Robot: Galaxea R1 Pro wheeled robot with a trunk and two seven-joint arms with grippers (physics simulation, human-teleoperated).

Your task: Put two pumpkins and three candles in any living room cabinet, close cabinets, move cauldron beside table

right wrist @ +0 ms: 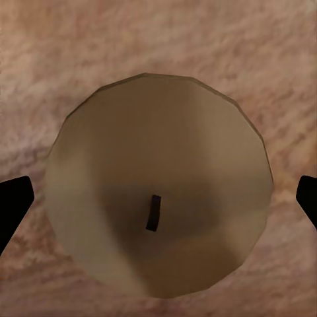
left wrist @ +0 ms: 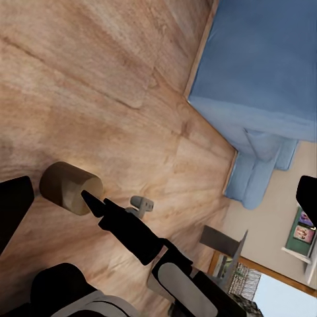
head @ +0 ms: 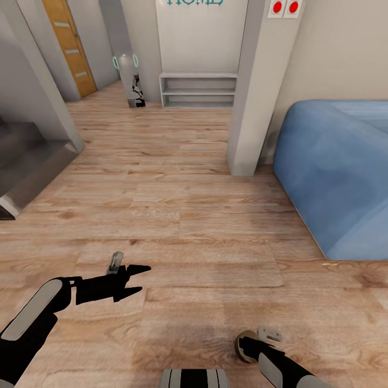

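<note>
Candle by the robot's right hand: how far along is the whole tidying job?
No finished step can be confirmed from these views. In hand: one candle sits between the fingers of the right hand, above the wood floor near a blue sofa; whether it is gripped is unclear. The left hand is open and empty. Left: putting this candle in a cabinet, and probably the rest.

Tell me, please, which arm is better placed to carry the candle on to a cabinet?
The right. Its gripper holds the candle between its jaws, the wick showing in the right wrist view. The left gripper hangs open and empty over the wooden floor.
</note>
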